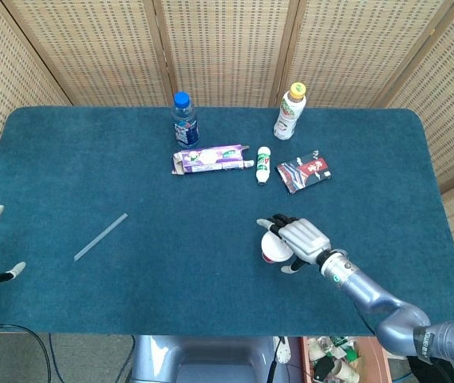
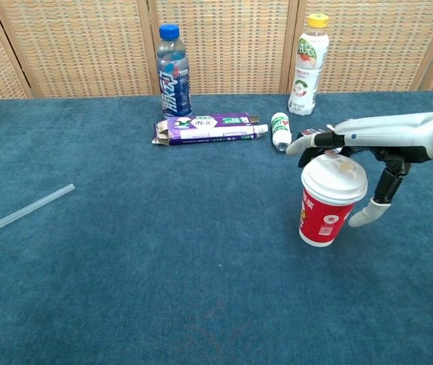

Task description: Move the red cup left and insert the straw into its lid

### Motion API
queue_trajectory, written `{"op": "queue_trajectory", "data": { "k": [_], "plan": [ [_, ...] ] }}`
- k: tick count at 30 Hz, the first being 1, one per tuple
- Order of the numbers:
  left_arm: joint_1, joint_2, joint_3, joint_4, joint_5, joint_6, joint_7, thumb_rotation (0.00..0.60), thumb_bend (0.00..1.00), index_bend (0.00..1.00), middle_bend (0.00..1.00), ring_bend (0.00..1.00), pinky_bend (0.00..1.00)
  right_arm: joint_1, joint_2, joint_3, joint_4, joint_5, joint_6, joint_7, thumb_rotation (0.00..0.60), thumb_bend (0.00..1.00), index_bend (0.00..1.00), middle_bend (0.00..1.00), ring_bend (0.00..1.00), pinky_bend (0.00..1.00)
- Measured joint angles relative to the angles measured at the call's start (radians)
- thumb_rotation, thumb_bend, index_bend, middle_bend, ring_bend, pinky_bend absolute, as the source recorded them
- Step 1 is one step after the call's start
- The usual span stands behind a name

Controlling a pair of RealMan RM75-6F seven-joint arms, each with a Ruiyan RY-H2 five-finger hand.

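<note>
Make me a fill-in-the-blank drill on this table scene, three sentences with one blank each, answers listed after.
1. The right hand reaches over the white lid of the ____ cup.
2. The straw lies flat on the cloth, to the ____ of the cup in both views.
3. The bottle with the blue cap stands upright behind the ____ box.

Missing words: red; left; purple
</note>
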Motion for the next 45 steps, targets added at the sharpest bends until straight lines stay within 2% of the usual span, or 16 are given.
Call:
{"op": "queue_trajectory", "data": {
  "k": [2,6,16,25,29,34,40,45],
  "plan": [
    [-0.001,0.0,0.0,0.002,-0.002,-0.005,0.0,0.6,0.06,0.0,0.0,0.0,0.0,0.001,-0.018,0.0,0.012,0.008,0.017,-0.015,0.6,0.2,0.28,0.42,0.38,0.59],
    [-0.006,0.0,-0.001,0.006,-0.014,-0.023,-0.002,0.6,0.06,0.0,0.0,0.0,0.0,0.003,-0.044,-0.001,0.026,0.021,0.048,-0.036,0.6,0.24,0.35,0.48,0.44,0.63],
    [-0.01,0.003,-0.004,0.005,-0.021,-0.035,-0.013,0.6,0.06,0.0,0.0,0.0,0.0,0.012,-0.019,0.006,-0.028,0.008,0.077,-0.04,0.6,0.26,0.37,0.49,0.44,0.63],
    [-0.012,0.013,-0.002,-0.009,-0.011,-0.045,-0.038,0.6,0.06,0.0,0.0,0.0,0.0,0.102,0.056,0.077,-0.156,0.046,0.04,-0.096,0.6,0.27,0.37,0.5,0.44,0.63],
    [-0.016,0.023,0.003,-0.021,0.001,-0.054,-0.046,0.6,0.06,0.0,0.0,0.0,0.0,0.188,0.06,0.119,-0.187,0.127,0.004,-0.17,0.6,0.27,0.37,0.5,0.44,0.63],
    [-0.017,0.028,0.0,-0.018,-0.005,-0.057,-0.058,0.6,0.06,0.0,0.0,0.0,0.0,0.31,0.026,0.14,-0.191,0.261,-0.028,-0.28,0.6,0.27,0.38,0.5,0.44,0.63],
    [-0.016,0.036,-0.007,-0.006,-0.022,-0.065,-0.091,0.6,0.06,0.0,0.0,0.0,0.0,0.486,-0.091,0.127,-0.154,0.45,-0.028,-0.437,0.6,0.27,0.39,0.5,0.44,0.63],
    [-0.019,0.039,-0.011,0.007,-0.037,-0.083,-0.109,0.6,0.06,0.0,0.0,0.0,0.0,0.612,-0.221,0.092,-0.099,0.595,0.02,-0.551,0.6,0.27,0.39,0.5,0.44,0.63]
  ]
}}
